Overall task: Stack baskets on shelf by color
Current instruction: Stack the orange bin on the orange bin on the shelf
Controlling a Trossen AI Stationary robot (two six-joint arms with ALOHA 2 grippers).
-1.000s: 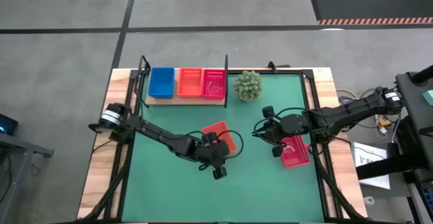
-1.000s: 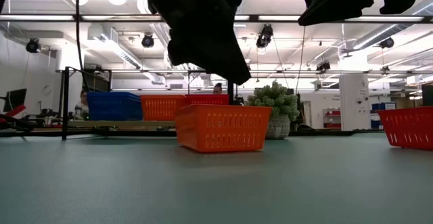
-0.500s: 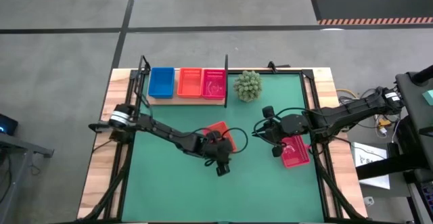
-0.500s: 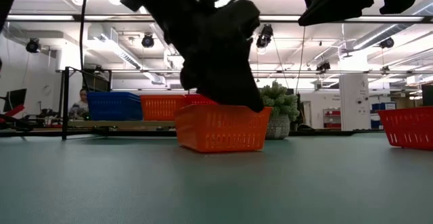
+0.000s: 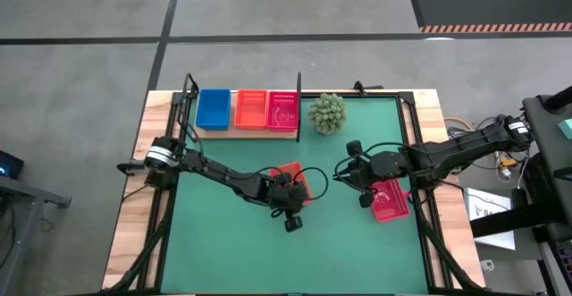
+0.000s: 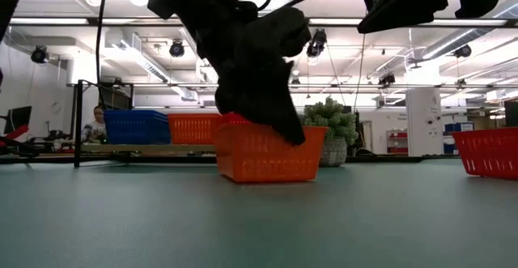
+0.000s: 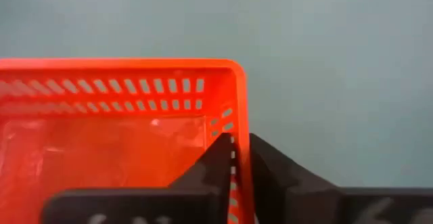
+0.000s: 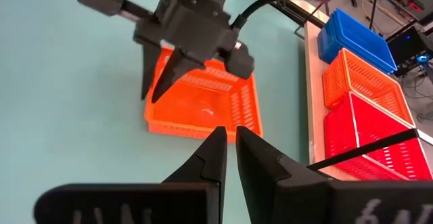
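Observation:
An orange basket (image 5: 288, 174) stands on the green mat near the middle of the table, and my left gripper (image 7: 241, 158) is shut on its near wall. A red basket (image 5: 391, 199) rests on its bottom toward the right edge. My right gripper (image 8: 230, 146) hangs shut and empty above the mat, just left of that red basket. At the far left, the wooden shelf (image 5: 223, 133) carries a blue basket (image 5: 213, 108), an orange one (image 5: 251, 108) and a red one (image 5: 281, 110), side by side on their bottoms. My left gripper pinches the orange basket's near wall (image 7: 238, 126) close to a corner, one finger (image 7: 215, 164) inside the basket and the other (image 7: 274, 173) outside. The fingers slant down from the table's left and lie along the wall. The basket's bottom (image 6: 267, 175) rests on the mat.
A spiky green ball plant (image 5: 327, 114) stands just right of the shelf's thin black post (image 5: 298, 95). Bare green mat (image 5: 232, 242) stretches along the near side. Wooden side strips (image 5: 134, 207) border the mat.
My left gripper has come down from above the orange basket, onto its near wall, where it now has hold. The basket has slid slightly toward the right and stays on the mat.

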